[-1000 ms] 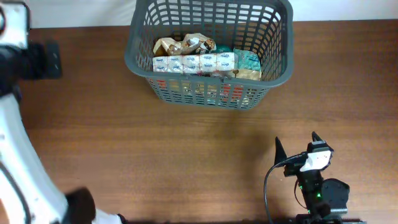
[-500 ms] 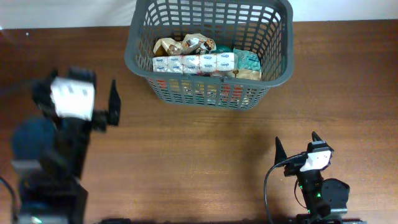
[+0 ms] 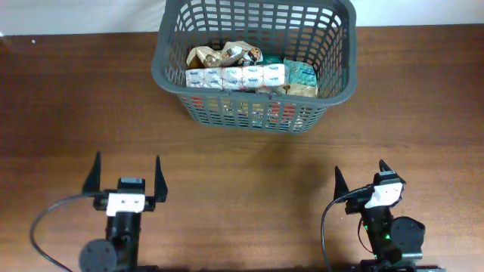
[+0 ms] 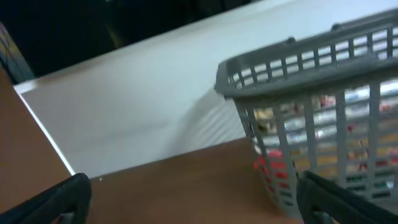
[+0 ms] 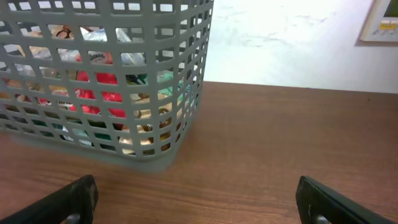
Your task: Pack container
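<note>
The container, a large dark grey lattice basket (image 3: 162, 72), stands at the back middle of the table. It holds several food packets (image 3: 236, 76), among them a row of white ones. It also shows in the left wrist view (image 4: 286, 62) and the right wrist view (image 5: 198, 93). My left gripper (image 3: 126, 175) is open and empty near the front left, well short of the basket. My right gripper (image 3: 361, 179) is open and empty near the front right. Both sets of fingers show spread wide in the wrist views (image 4: 193, 199) (image 5: 199, 199).
The brown wooden table (image 3: 249, 174) lies between the grippers and the basket. A white wall (image 5: 292, 43) rises behind the table's far edge. A black cable (image 3: 327, 227) loops beside the right arm.
The left arm is swinging down from the far left toward a rest pose at the front left, gripper open. The right arm and basket have not moved.
</note>
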You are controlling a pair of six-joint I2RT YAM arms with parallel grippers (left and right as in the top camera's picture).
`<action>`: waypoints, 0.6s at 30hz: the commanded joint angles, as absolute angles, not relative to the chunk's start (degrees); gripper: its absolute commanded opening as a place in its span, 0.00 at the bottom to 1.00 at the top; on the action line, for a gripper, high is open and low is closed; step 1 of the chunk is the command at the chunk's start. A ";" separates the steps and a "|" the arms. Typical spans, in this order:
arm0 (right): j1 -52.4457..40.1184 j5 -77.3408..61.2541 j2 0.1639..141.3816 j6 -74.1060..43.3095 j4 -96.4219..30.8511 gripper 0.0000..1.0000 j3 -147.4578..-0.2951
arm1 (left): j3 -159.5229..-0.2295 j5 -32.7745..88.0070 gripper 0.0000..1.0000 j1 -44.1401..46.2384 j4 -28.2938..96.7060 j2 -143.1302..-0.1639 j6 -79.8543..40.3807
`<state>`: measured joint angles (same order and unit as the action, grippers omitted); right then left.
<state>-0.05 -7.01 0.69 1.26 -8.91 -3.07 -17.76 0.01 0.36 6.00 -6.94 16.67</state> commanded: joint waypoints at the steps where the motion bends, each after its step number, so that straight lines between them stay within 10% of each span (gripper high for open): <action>1: -0.47 -7.31 0.19 0.56 -8.75 0.99 -2.55 | -13.41 0.62 0.99 0.58 5.56 -2.31 16.29; 18: -0.47 -7.31 0.19 0.56 -8.75 0.99 -2.55 | -3.46 0.62 0.99 -0.91 6.04 -0.27 16.29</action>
